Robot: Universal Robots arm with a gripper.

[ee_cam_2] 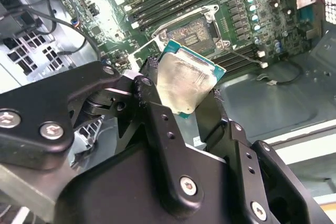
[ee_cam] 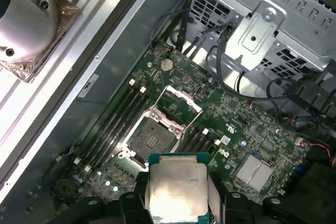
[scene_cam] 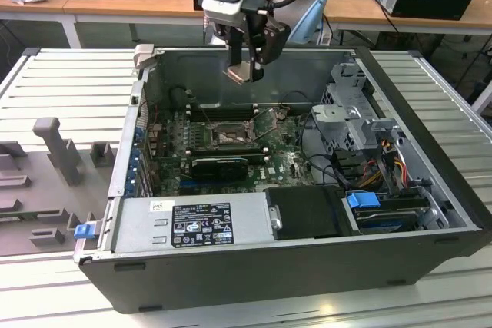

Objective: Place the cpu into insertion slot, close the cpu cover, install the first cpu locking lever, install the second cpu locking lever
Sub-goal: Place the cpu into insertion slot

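My gripper (scene_cam: 242, 73) hangs above the open computer case, shut on the cpu (scene_cam: 239, 74), a pale silver square chip with a green edge. In both wrist views the cpu (ee_cam_2: 186, 85) (ee_cam: 177, 192) sits clamped between the black fingers (ee_cam_2: 152, 85), tilted. The insertion slot (scene_cam: 228, 137) (ee_cam: 151, 141) (ee_cam_2: 192, 32) lies on the green motherboard (scene_cam: 288, 160), below the chip and well apart from it, dark and bare inside. The cpu cover (ee_cam: 182, 101) stands flipped open at one side of the slot. A thin wire lever (ee_cam_2: 245, 57) sticks out beside the slot.
A long black ribbed card (scene_cam: 219, 164) lies just in front of the slot. The grey power supply (scene_cam: 192, 224), a drive cage (scene_cam: 346, 113) and bundled cables (scene_cam: 384, 160) crowd the case. Memory slots (ee_cam: 113, 124) run beside the socket. Grey fixtures (scene_cam: 54, 151) stand on the table at the exterior view's left.
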